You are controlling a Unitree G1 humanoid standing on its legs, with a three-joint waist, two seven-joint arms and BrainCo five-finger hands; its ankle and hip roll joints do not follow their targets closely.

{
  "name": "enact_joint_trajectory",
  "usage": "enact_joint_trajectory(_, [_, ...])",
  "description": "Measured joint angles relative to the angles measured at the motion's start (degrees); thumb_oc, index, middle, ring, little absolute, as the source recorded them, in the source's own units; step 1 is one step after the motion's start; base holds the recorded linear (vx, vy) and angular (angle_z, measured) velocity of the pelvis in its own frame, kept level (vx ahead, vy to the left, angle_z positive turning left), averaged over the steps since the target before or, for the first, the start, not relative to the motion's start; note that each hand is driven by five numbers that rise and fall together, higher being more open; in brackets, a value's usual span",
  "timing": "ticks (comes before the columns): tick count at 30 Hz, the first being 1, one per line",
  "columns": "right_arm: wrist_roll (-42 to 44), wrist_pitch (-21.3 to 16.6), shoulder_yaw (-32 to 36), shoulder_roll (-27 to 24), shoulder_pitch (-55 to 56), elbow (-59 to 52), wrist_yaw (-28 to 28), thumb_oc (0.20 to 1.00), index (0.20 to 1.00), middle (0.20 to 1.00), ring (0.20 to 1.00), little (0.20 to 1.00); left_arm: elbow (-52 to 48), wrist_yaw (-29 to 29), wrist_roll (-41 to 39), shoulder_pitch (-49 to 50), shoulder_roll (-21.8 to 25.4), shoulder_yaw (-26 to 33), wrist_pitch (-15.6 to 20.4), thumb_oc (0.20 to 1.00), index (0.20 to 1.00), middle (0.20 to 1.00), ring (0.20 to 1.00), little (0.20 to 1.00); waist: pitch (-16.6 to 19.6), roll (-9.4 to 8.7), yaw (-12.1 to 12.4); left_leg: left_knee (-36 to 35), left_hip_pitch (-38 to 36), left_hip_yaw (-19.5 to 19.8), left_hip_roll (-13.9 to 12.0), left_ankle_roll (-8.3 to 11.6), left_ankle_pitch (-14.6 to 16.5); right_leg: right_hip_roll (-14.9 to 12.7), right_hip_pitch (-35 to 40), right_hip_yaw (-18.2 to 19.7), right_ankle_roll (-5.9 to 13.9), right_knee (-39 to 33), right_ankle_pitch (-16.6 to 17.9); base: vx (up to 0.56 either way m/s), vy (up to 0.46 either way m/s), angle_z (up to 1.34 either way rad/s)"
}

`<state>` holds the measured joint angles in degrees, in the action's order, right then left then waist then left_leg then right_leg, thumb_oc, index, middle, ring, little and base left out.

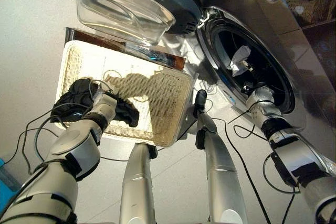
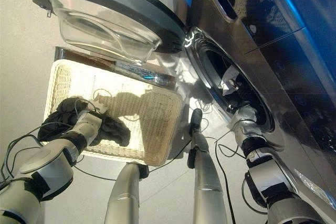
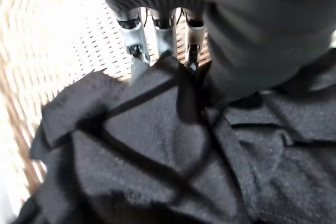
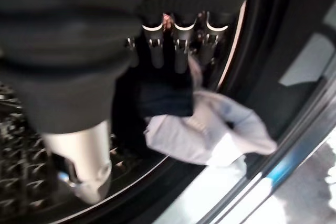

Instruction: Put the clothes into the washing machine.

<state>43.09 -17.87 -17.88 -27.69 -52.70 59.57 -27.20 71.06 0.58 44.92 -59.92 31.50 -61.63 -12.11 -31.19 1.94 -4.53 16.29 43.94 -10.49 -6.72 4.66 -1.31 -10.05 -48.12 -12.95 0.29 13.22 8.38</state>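
Note:
A black garment (image 1: 76, 93) lies bunched at the near left corner of the white wicker basket (image 1: 157, 103) on the floor. My left hand (image 1: 105, 103) rests on top of it, its fingers (image 3: 137, 45) curled down into the black cloth (image 3: 157, 156). My right hand (image 1: 251, 80) reaches into the drum opening (image 1: 262, 45) of the washing machine. Its fingers (image 4: 181, 51) are spread open at a pale cloth (image 4: 210, 129) that drapes toward the door rim, with a dark blue piece (image 4: 165, 98) beside it. The pale cloth (image 1: 240, 59) pokes up inside the opening.
The washer's round door (image 1: 131, 3) with its clear bowl window stands swung open above the basket's far side. A brown strip (image 1: 157, 56) lies along the basket's far edge. Pale floor lies left of the basket.

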Motion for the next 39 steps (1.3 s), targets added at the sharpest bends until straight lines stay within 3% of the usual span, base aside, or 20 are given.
enact_joint_trajectory(2, [0.61,0.00,0.43,0.02,0.53,0.11,-0.13,1.000,1.000,1.000,1.000,1.000,-0.44,7.60,-13.52,0.76,0.23,3.19,2.84,0.200,0.200,0.200,0.200,0.200,0.00,0.00,1.08,0.08,-0.97,0.01,0.07,-0.10,-0.07,-0.12,0.77,0.02,0.01,0.48,-0.14,0.00,-0.011,0.03])
enact_joint_trajectory(6, [0.89,0.00,1.13,0.11,2.09,0.11,-0.16,1.000,1.000,1.000,1.000,1.000,-1.60,14.08,-29.26,4.04,0.16,14.21,7.15,0.200,0.200,0.200,0.200,0.200,0.00,0.00,2.25,0.11,-1.52,0.42,0.26,-0.23,-0.37,-0.26,1.48,-0.01,0.00,0.85,-0.13,0.01,-0.005,0.06])
enact_joint_trajectory(11, [0.80,0.03,1.77,0.81,2.73,0.09,-0.96,1.000,1.000,1.000,1.000,1.000,-3.52,17.02,-38.42,8.03,0.14,27.73,14.37,0.200,0.200,0.200,0.200,0.200,0.00,-0.01,2.44,0.13,-1.92,0.75,0.35,-0.24,-0.57,-0.28,1.96,-0.14,0.00,1.02,-0.11,0.01,0.003,0.03])
enact_joint_trajectory(15, [0.37,0.07,2.42,1.88,3.72,-0.85,-1.44,1.000,1.000,1.000,1.000,1.000,-6.95,17.39,-42.74,9.91,-0.11,31.38,17.27,0.200,0.200,0.200,0.200,0.200,-0.01,-0.03,2.41,0.12,-2.13,0.74,0.32,-0.23,-0.58,-0.27,2.07,-0.14,-0.03,1.14,-0.09,0.00,0.000,0.00])
enact_joint_trajectory(18, [-0.45,0.54,4.08,3.85,5.87,-3.35,-2.46,1.000,1.000,1.000,1.000,1.000,-13.58,15.97,-52.25,12.19,-1.87,36.36,20.20,0.200,0.200,0.200,0.200,0.200,-0.04,-0.08,2.47,0.38,-2.27,0.75,0.34,-0.22,-0.59,-0.30,2.21,-0.06,-0.01,1.30,-0.11,0.00,0.000,0.00])
enact_joint_trajectory(22, [-3.46,0.90,3.71,4.98,7.45,-6.08,-0.80,1.000,1.000,1.000,1.000,1.000,-18.78,13.11,-61.43,13.84,-4.49,37.03,22.23,0.200,0.200,0.200,0.200,0.200,-0.05,-0.11,2.50,0.50,-2.68,0.88,0.33,-0.22,-0.59,-0.30,2.75,-0.14,-0.02,1.30,-0.10,0.00,0.000,0.00])
enact_joint_trajectory(26, [-9.60,1.17,1.20,4.99,10.31,-13.10,4.76,1.000,1.000,1.000,1.000,1.000,-25.40,9.92,-68.06,17.58,-6.92,38.17,22.97,0.200,0.200,0.200,0.200,0.200,-0.05,-0.11,2.51,0.30,-2.85,0.93,0.29,-0.21,-0.59,-0.23,2.85,-0.16,-0.01,1.31,-0.11,0.00,0.000,0.00])
enact_joint_trajectory(29, [-19.15,1.29,-3.35,3.76,14.04,-19.10,10.48,1.000,1.000,1.000,1.000,1.000,-30.81,5.92,-76.34,22.28,-8.47,38.41,23.60,0.200,0.200,0.200,0.200,0.200,-0.07,-0.14,2.51,0.23,-2.84,0.94,0.27,-0.20,-0.59,-0.25,2.87,-0.22,0.17,1.30,-0.24,0.00,0.000,0.00])
enact_joint_trajectory(39, [-34.89,1.16,-12.19,-0.43,15.77,-18.76,22.03,1.000,1.000,1.000,1.000,1.000,-34.13,-2.88,-88.74,25.60,-9.25,40.82,23.97,0.200,0.200,0.200,0.200,0.200,-0.13,-0.25,3.07,0.07,-2.73,1.14,0.26,-0.19,-0.59,-0.33,2.86,-0.62,0.53,1.26,-0.54,0.00,-0.010,0.00])
